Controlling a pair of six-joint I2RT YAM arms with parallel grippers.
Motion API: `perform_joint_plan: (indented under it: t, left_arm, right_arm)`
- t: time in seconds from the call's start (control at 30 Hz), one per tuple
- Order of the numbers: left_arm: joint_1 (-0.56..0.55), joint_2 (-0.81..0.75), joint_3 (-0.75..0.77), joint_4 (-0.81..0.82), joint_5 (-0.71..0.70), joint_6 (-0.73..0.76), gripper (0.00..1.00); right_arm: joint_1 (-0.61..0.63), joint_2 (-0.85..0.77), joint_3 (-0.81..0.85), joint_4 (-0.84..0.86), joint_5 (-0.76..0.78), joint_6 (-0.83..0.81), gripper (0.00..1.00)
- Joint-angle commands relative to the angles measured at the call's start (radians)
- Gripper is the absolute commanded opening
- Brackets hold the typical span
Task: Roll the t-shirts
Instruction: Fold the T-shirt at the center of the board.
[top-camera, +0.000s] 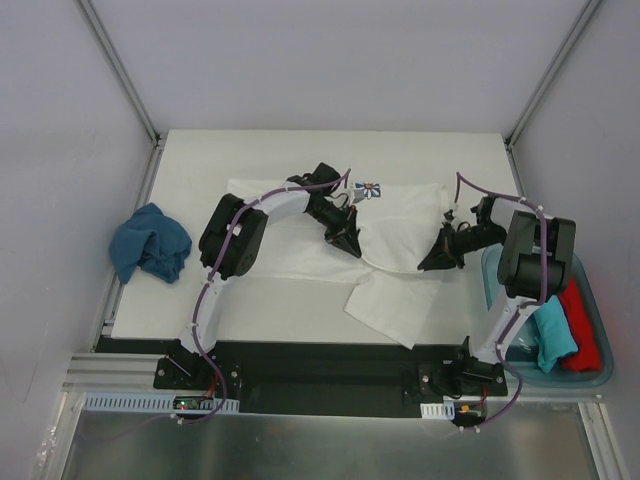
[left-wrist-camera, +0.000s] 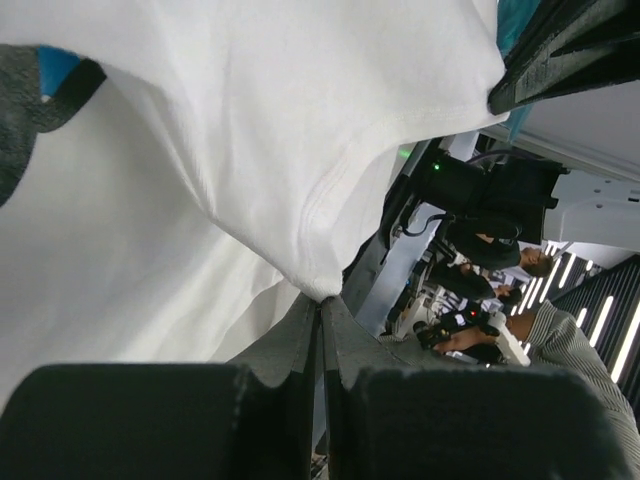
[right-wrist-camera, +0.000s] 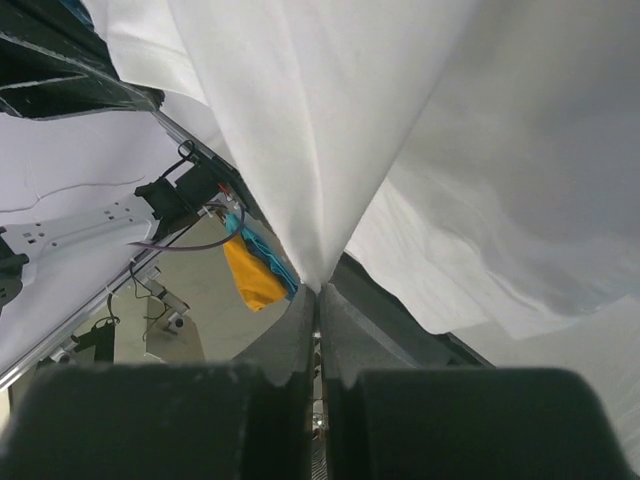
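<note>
the white t-shirt (top-camera: 400, 215) lies spread across the middle of the worktop (top-camera: 280, 310), its daisy print (top-camera: 368, 188) toward the far edge and a loose flap trailing to the near right; the left end effector (top-camera: 346, 241) is closed tight on a pinch of white cloth near the shirt's middle, and the right end effector (top-camera: 441, 259) is closed the same way on cloth at the shirt's right side; in both wrist views the fabric fans out from the pinch in a soft peak; a crumpled blue t-shirt (top-camera: 150, 243) sits at the left edge of the worktop, well apart, while a teal t-shirt (top-camera: 550, 335) and a red t-shirt (top-camera: 582, 325) lie in the bin (top-camera: 560, 381) at the near right; the cotton looks light and limp, so it should sag and crease wherever it is unsupported, and it will not hold a roll unless kept taut; a hem or folded edge seems the best place to grip, both sides level; a thin pinch may slip, or catch only the top layer.
</note>
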Motion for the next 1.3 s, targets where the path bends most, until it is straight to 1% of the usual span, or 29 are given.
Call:
perform_joint_plan:
  t: [0.0,0.3,0.33,0.37,0.4,0.43,0.47,0.5,0.53,0.57,0.6,0.63,0.7,0.73,0.8,0.83,0.87,0.93,0.97,1.0,1.03,1.07,1.1,1.2,1.23,1.27]
  left_arm:
    - [0.011,-0.060,-0.031,-0.022,0.036,0.027,0.00]
    - [0.013,-0.068,-0.071,-0.028,0.082,0.033,0.00]
    - [0.013,-0.068,-0.075,-0.029,0.090,0.031,0.00]
    - [0.013,-0.072,-0.087,-0.029,0.093,0.033,0.00]
    - [0.014,-0.077,-0.092,-0.031,0.095,0.033,0.00]
    - [0.019,-0.078,-0.098,-0.037,0.098,0.033,0.04]
    - [0.024,-0.097,-0.109,-0.041,0.098,0.036,0.05]
    - [0.031,-0.107,-0.115,-0.046,0.096,0.042,0.07]
    - [0.053,-0.123,-0.118,-0.066,0.082,0.046,0.15]
    - [0.066,-0.150,-0.117,-0.080,0.072,0.068,0.18]
    - [0.082,-0.164,-0.112,-0.097,0.059,0.083,0.21]
    - [0.100,-0.173,-0.104,-0.112,0.021,0.102,0.23]
    - [0.154,-0.189,-0.056,-0.166,-0.020,0.174,0.28]
    - [0.172,-0.184,-0.034,-0.181,-0.049,0.201,0.30]
    - [0.223,-0.172,0.049,-0.229,-0.158,0.302,0.31]
    - [0.237,-0.164,0.078,-0.247,-0.207,0.341,0.31]
    - [0.254,-0.142,0.140,-0.264,-0.309,0.415,0.31]
    - [0.300,-0.112,0.220,-0.298,-0.385,0.489,0.31]
    - [0.313,-0.103,0.242,-0.302,-0.422,0.517,0.31]
    - [0.342,-0.095,0.262,-0.313,-0.495,0.540,0.30]
    - [0.356,-0.080,0.294,-0.315,-0.532,0.577,0.30]
    - [0.370,-0.072,0.308,-0.319,-0.580,0.595,0.30]
    - [0.399,-0.066,0.317,-0.322,-0.606,0.608,0.29]
    - [0.436,-0.042,0.339,-0.327,-0.678,0.669,0.27]
    - [0.444,-0.026,0.340,-0.328,-0.689,0.695,0.26]
    - [0.448,-0.019,0.343,-0.331,-0.700,0.703,0.26]
  right_arm:
    - [-0.001,-0.058,-0.034,-0.059,0.033,-0.021,0.01]
    - [0.001,-0.007,0.012,-0.054,0.148,-0.050,0.02]
    - [0.001,-0.001,0.016,-0.057,0.156,-0.056,0.04]
    - [0.001,0.008,0.016,-0.060,0.182,-0.061,0.08]
    - [0.001,0.011,0.023,-0.063,0.203,-0.076,0.19]
    - [0.001,0.014,0.030,-0.071,0.241,-0.088,0.21]
    - [-0.001,0.018,0.039,-0.101,0.256,-0.107,0.24]
    - [-0.001,0.018,0.085,-0.126,0.266,-0.133,0.32]
    - [-0.001,0.021,0.117,-0.161,0.280,-0.186,0.35]
    - [-0.002,0.022,0.160,-0.237,0.280,-0.222,0.37]
    - [-0.005,0.019,0.240,-0.270,0.280,-0.251,0.38]
    - [-0.015,0.016,0.286,-0.292,0.283,-0.285,0.38]
    - [-0.021,0.013,0.364,-0.321,0.289,-0.296,0.38]
    - [-0.022,0.021,0.457,-0.321,0.292,-0.305,0.38]
    - [-0.021,0.051,0.544,-0.295,0.296,-0.303,0.38]
    - [-0.018,0.070,0.619,-0.252,0.312,-0.297,0.38]
    - [-0.015,0.085,0.660,-0.228,0.326,-0.281,0.38]
    - [-0.002,0.141,0.729,-0.160,0.364,-0.270,0.36]
    - [0.005,0.159,0.800,-0.145,0.375,-0.268,0.34]
    - [0.013,0.183,0.828,-0.134,0.386,-0.273,0.33]
    - [0.031,0.221,0.883,-0.116,0.401,-0.280,0.32]
    - [0.041,0.241,0.901,-0.102,0.411,-0.288,0.29]
    - [0.056,0.260,0.918,-0.070,0.421,-0.286,0.28]
    - [0.085,0.330,0.980,-0.017,0.437,-0.274,0.24]
    - [0.093,0.379,0.996,-0.013,0.441,-0.271,0.23]
    - [0.100,0.402,1.047,-0.010,0.444,-0.271,0.22]
